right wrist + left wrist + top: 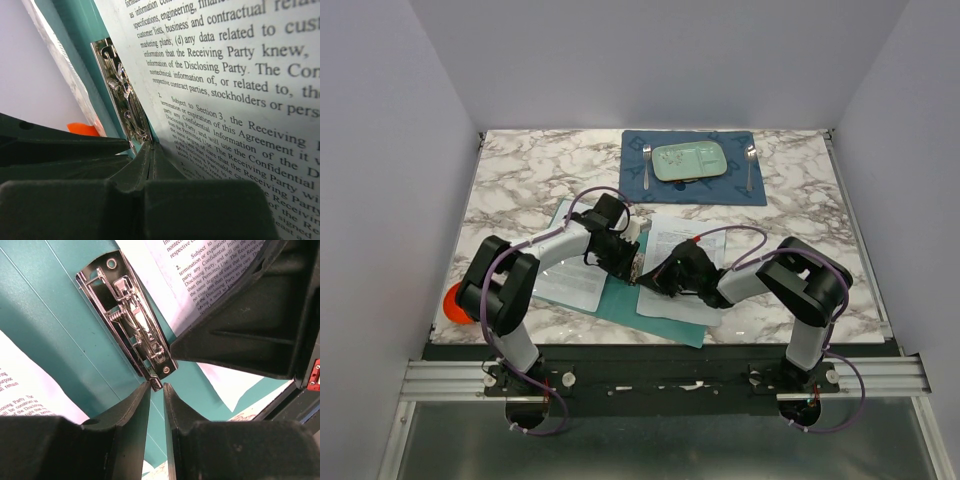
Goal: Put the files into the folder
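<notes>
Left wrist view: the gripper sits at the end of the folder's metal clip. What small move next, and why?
Probably close the left gripper on the near tip of the metal clip and lift it: its fingers stand apart astride that tip, and the sheet lies beside the clip on the folder, seemingly not under it.

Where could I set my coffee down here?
The table is bare at far left, beside the placemat, and along the right, past the files. The near middle is crowded: left tool and right tool meet over the folder.
</notes>
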You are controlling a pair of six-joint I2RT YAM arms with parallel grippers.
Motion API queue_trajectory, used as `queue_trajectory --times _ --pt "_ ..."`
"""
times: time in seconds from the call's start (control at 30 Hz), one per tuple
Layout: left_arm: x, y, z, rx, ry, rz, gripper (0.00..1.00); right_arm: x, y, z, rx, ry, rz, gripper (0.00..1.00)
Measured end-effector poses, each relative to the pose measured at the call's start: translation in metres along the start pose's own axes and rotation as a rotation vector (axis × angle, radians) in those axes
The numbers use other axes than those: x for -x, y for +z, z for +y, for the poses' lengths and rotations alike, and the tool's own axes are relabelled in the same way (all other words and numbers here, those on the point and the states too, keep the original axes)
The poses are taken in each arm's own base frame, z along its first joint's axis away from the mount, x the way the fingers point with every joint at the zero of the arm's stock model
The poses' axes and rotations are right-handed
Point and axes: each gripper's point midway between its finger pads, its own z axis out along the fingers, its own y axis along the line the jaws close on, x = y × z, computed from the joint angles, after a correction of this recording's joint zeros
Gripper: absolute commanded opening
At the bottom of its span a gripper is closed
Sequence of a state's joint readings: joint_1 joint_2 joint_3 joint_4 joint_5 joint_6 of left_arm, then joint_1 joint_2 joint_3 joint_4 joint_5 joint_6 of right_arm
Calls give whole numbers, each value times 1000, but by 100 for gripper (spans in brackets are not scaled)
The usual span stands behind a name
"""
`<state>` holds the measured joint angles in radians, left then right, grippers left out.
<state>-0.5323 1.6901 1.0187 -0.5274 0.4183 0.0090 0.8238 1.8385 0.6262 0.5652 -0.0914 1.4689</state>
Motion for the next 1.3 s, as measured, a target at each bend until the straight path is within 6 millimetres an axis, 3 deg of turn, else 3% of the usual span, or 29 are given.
queue_trajectory --times 0.6,0.97,1.3 --pt "-1 3 6 26 -2 -3 33 0 0 1 9 5 -1 0" --pt "-2 3 8 24 -16 -9 15 0 0 1 9 7 -1 0" --pt "-2 3 8 18 -23 -11 11 0 0 2 9 8 -1 0"
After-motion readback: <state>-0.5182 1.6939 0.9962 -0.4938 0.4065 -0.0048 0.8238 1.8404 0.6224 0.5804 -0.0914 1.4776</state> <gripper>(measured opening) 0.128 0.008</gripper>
